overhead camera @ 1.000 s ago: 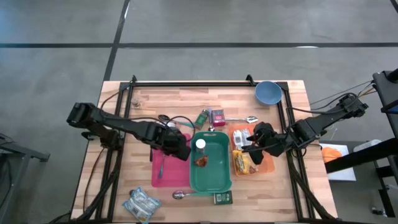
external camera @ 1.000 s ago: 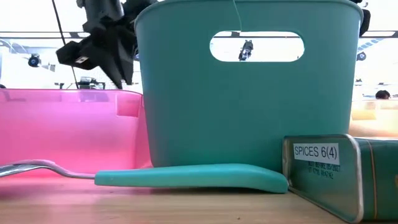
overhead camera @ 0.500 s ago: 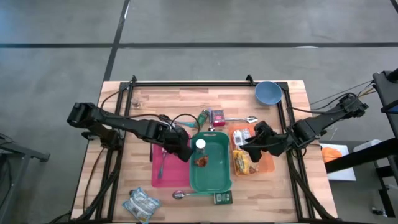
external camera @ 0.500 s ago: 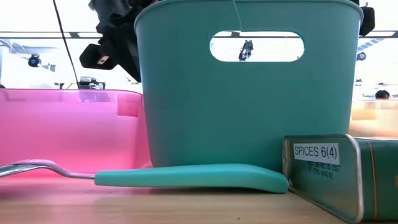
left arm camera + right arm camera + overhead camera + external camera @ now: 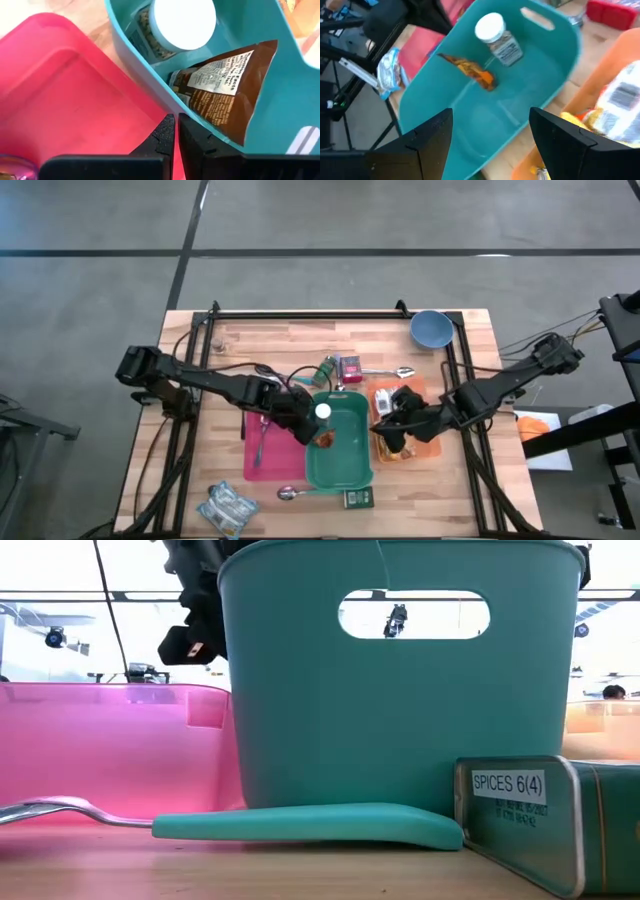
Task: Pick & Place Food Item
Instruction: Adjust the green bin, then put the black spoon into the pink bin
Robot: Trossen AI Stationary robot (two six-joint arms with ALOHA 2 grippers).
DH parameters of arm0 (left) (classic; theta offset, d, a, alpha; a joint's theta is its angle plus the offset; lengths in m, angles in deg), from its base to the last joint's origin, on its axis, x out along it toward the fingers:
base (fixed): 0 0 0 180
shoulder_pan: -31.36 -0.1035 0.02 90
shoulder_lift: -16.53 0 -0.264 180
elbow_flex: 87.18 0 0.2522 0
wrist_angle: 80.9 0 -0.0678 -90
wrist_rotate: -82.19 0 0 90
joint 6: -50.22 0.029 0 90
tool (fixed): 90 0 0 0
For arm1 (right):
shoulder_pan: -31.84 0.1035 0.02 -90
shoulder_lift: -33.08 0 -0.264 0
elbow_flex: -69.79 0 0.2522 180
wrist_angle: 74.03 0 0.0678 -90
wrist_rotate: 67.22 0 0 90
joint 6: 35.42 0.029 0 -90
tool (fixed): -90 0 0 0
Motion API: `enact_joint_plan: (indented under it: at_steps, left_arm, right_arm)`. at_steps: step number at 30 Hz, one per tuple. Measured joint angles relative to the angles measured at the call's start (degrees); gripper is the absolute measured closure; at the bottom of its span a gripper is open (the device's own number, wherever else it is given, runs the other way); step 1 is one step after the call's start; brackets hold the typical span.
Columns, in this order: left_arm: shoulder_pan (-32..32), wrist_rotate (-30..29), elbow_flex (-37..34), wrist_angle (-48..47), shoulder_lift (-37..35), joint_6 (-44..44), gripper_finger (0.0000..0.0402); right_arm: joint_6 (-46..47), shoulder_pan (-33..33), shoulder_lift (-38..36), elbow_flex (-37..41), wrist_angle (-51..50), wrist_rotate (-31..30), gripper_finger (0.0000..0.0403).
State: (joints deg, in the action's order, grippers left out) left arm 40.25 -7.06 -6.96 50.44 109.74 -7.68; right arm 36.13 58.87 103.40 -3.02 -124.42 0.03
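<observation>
Closed and holding nothing, the left gripper (image 5: 176, 131) hovers at the left rim of the teal bin (image 5: 352, 465), its two dark fingers pressed together in the left wrist view, just above the seam between that bin and the pink tray (image 5: 262, 460) beside it. Spread wide, the right gripper (image 5: 490, 137) hangs over the boundary between the teal bin and the orange tray (image 5: 432, 446) at centre right of the high view, with nothing between its fingers.

Inside the teal bin lies a brown snack packet (image 5: 227, 92), leaning against the bin's left wall (its printed label faces up), and next to it stands a jar with a white lid (image 5: 184, 21), toward the upper end of the bin in the high view. The orange tray holds a yellow packet (image 5: 580, 118) and a white-wrapped item (image 5: 625, 92).

A blue bowl (image 5: 431, 328) sits at the table's upper right. A spice tin (image 5: 540, 815) rests just below the teal bin in the high view, a teal-handled spoon (image 5: 300, 825) beside it, and a silvery pouch (image 5: 226, 508) lies at lower left.
</observation>
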Motion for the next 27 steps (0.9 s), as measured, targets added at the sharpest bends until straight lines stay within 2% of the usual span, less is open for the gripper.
enact_joint_plan:
  at_steps: [4, 9, 15, 19, 23, 27]
  left_arm:
    - [-0.1, 0.3, 0.0, 2.4, 0.0, 1.6, 0.0377]
    - [-0.2, 0.4, 0.0, 5.3, 0.0, 2.6, 0.0377]
    - [-0.8, 0.9, 0.0, 4.9, -0.1, 3.6, 0.0377]
    - [-0.8, 3.3, 0.1, 4.8, -0.5, 6.2, 0.0377]
    - [0.1, 4.0, 0.1, 3.0, -1.9, 8.5, 0.0377]
    - [1.0, 4.0, 0.0, -0.6, -3.4, 10.3, 0.0377]
  right_arm:
    - [-3.4, 0.1, 2.9, -3.0, 0.0, 3.0, 0.0144]
    - [-12.9, 0.8, 7.9, -9.2, 0.3, 7.6, 0.0144]
    - [-29.1, 2.4, 16.8, -21.1, -0.4, 12.1, 0.0145]
    - [-35.6, 3.1, 23.5, -30.5, -6.2, 13.6, 0.0145]
    - [-33.3, 3.9, 28.8, -38.3, -16.7, 12.5, 0.0145]
    - [-22.5, 6.5, 31.0, -41.9, -25.4, 5.8, 0.0145]
